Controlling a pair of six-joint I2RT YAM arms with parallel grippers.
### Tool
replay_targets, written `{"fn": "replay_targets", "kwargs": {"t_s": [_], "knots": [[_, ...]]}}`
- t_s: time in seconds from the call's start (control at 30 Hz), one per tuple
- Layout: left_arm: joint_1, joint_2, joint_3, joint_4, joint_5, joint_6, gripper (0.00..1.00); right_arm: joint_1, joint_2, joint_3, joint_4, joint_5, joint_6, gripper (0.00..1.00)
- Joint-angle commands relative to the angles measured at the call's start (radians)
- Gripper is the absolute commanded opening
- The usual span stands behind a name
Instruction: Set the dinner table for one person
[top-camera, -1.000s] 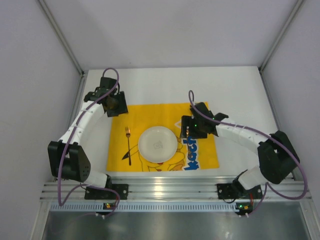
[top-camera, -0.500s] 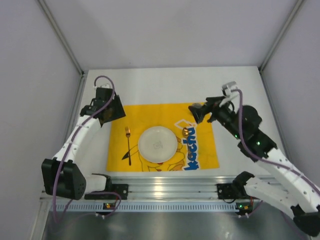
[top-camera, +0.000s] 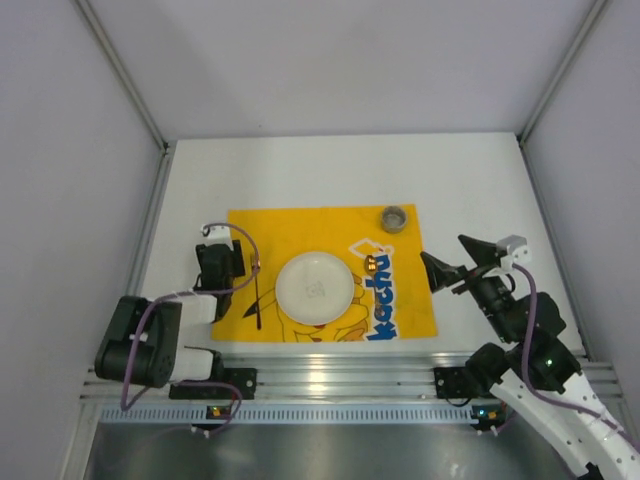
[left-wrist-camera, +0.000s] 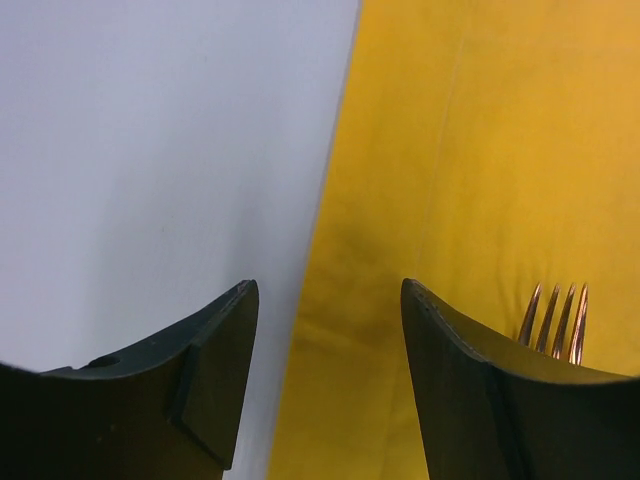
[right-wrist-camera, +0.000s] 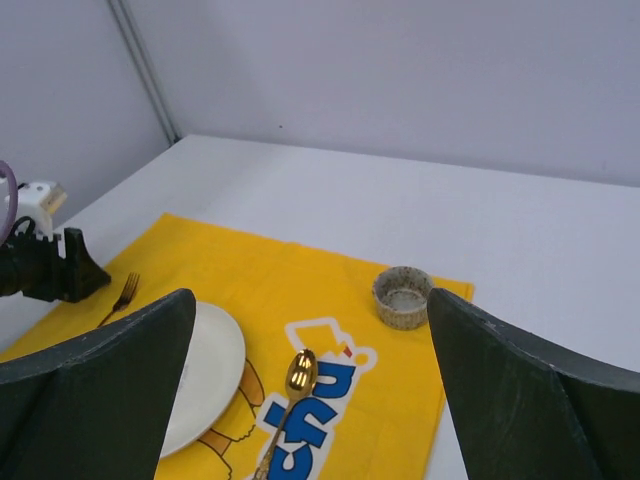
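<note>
Sitting low at nine o'clock from the plate (top-camera: 315, 288), the left claw (left-wrist-camera: 325, 300) has its fingers apart astride the mat (top-camera: 300, 232) edge, fork (left-wrist-camera: 560, 318) tines just beside one finger; whether they touch is hard to tell. A sideways pull could knock the fork askew or ruck the mat and shift the plate. The right claw (right-wrist-camera: 310, 298), also spread and empty, hangs at three o'clock, well clear of spoon (top-camera: 372, 265) and cup (top-camera: 396, 217). The white bench (top-camera: 330, 170) lies under everything, the setting toward its six o'clock edge.
</note>
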Motion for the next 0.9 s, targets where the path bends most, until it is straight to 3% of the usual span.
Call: {"fn": "replay_targets", "kwargs": {"t_s": [0.0,0.2,0.3,0.53,0.57,0.73,0.87], "knots": [[0.014,0.109,0.064,0.416,0.034,0.119,0.65,0.012,-0.074,0.009,-0.105,0.060,-0.002,1.00],[0.064,0.250,0.133,0.458,0.100,0.099,0.66,0.012,-0.046,-0.034,-0.042,0.080,-0.031,1.00],[0.123,0.270,0.066,0.585,0.219,0.061,0.66,0.012,0.033,-0.031,0.038,0.095,0.007,1.00],[0.126,0.278,0.072,0.573,0.225,0.064,0.77,0.012,0.276,0.013,0.073,0.068,0.042,1.00],[0.127,0.273,0.072,0.570,0.225,0.062,0.98,0.012,0.297,0.019,0.078,0.074,0.012,1.00],[0.127,0.275,0.067,0.584,0.225,0.068,0.99,0.011,0.467,0.021,0.191,0.309,-0.073,1.00],[0.127,0.275,0.067,0.582,0.223,0.068,0.99,-0.089,0.615,0.014,0.285,0.324,-0.160,1.00]]}}
